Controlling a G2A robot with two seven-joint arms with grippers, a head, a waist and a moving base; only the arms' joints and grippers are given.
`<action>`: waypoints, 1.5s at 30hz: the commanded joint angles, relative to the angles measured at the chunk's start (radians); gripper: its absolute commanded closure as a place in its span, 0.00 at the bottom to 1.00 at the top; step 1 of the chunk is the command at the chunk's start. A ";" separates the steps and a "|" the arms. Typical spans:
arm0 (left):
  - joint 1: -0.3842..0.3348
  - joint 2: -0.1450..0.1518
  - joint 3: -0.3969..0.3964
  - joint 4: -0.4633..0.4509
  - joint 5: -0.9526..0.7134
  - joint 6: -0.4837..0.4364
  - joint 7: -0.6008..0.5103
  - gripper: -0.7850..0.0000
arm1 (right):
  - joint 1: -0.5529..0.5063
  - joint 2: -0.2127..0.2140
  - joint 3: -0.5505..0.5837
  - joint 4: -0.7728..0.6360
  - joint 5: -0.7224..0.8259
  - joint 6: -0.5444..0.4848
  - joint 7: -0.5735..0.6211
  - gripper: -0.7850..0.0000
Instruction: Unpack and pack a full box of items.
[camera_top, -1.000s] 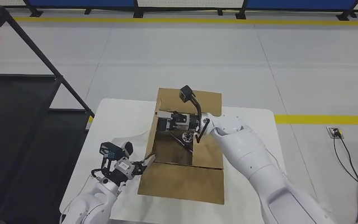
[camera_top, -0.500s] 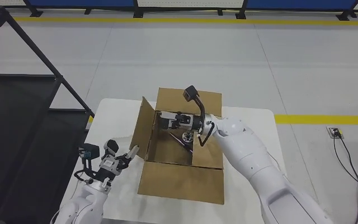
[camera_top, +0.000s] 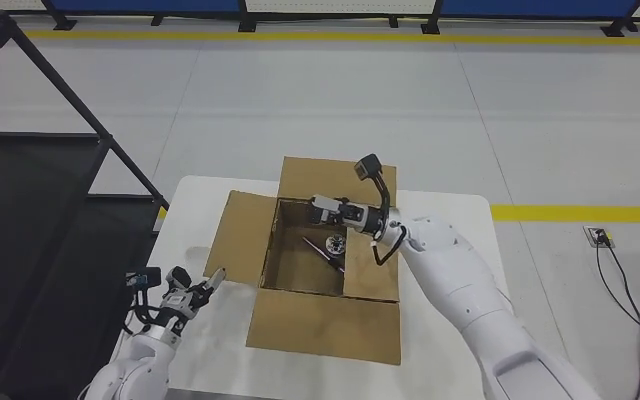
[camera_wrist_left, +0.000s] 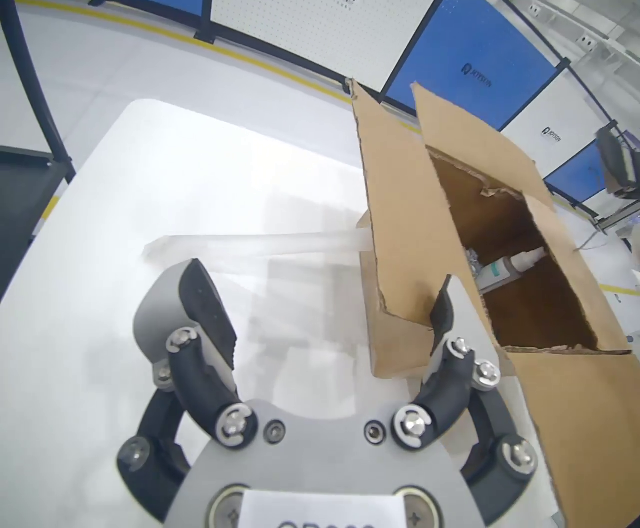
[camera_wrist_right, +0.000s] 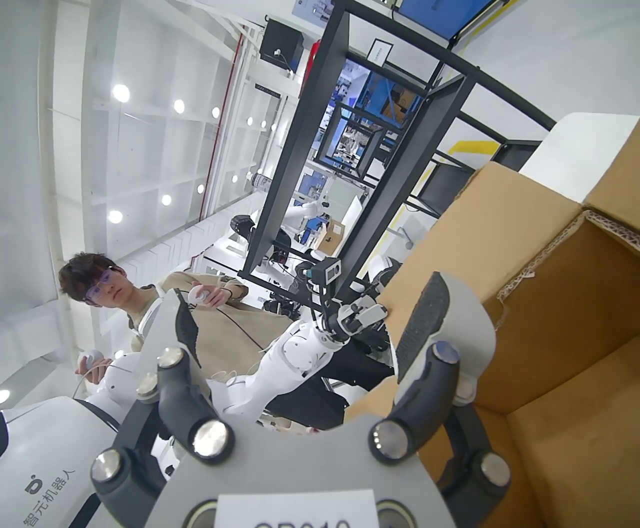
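Box: flaps open, on table.
Left gripper: fingers apart, empty, beside a flap.
Right gripper: fingers apart, empty, above box.

The left gripper hangs low over the white tabletop, black-padded fingers spread wide, nothing between them. Just beside it is the brown cardboard box, top open, with its near side flap folded outward over the table. Down inside lies a white tube with a teal label. A pale blurry strip runs from the box's side across the table, and it's too smeared to tell what it is.
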 joint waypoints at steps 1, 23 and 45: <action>-0.010 0.000 0.005 0.023 0.008 -0.003 -0.010 0.00 | -0.015 0.011 0.015 -0.025 -0.009 -0.003 -0.003 0.00; -0.016 0.002 0.007 -0.013 0.083 -0.011 0.045 0.00 | -0.138 0.085 0.130 -0.228 -0.059 0.050 0.001 0.00; 0.013 0.011 -0.034 -0.375 -0.081 -0.113 -0.113 0.00 | -0.296 0.162 0.270 -0.506 -0.253 0.108 -0.084 0.00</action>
